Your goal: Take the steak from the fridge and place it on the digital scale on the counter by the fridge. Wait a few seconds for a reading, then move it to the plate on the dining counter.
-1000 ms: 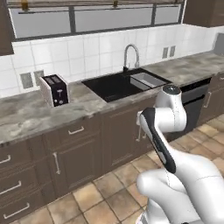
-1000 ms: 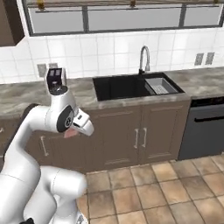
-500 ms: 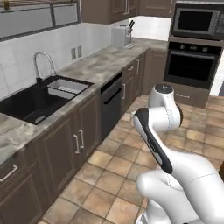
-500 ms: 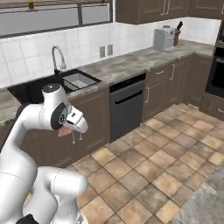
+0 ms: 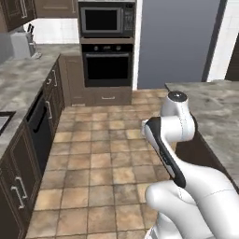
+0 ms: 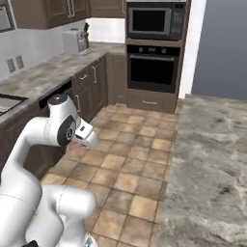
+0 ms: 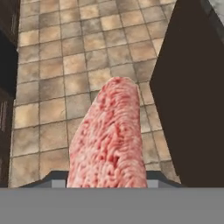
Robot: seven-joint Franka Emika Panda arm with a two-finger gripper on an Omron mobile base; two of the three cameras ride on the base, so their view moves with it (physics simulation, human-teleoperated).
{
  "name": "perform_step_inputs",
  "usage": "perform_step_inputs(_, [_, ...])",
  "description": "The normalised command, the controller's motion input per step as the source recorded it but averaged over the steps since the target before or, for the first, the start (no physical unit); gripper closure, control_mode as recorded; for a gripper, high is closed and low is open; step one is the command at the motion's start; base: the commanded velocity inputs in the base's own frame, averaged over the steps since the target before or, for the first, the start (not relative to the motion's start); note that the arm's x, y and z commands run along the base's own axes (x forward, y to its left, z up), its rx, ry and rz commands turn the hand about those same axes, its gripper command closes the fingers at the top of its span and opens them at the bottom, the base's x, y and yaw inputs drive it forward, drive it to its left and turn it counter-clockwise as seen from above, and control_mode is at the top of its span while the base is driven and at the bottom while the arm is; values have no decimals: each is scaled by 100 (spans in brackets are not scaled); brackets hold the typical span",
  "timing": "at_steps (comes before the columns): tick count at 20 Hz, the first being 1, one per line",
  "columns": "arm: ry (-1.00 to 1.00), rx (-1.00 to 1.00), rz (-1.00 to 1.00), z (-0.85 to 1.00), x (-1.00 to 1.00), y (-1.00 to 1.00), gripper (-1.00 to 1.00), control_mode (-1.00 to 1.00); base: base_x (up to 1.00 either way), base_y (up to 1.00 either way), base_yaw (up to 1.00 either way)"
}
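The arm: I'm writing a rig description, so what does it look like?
The arm has glossy white rounded shells, a black strip along one link, and a grey cap on a round joint. No cables show.

From behind our arm, both base views face the far wall oven (image 5: 107,65); our hand view looks down, close over the tiled floor (image 7: 57,65).
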Motion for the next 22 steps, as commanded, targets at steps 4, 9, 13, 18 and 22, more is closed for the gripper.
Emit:
perform_step_inputs(4, [0,0,0,0,0,0,100,100,76,70,-68])
perform_step_inputs(9, [0,0,0,0,0,0,100,100,93,78,-63])
perform_step_inputs(13, [0,0,0,0,0,0,100,100,99,67,-60])
perform_step_inputs(18, [0,0,0,0,0,0,100,100,96,61,-59])
perform_step_inputs(22, [0,0,0,0,0,0,100,100,95,73,-59])
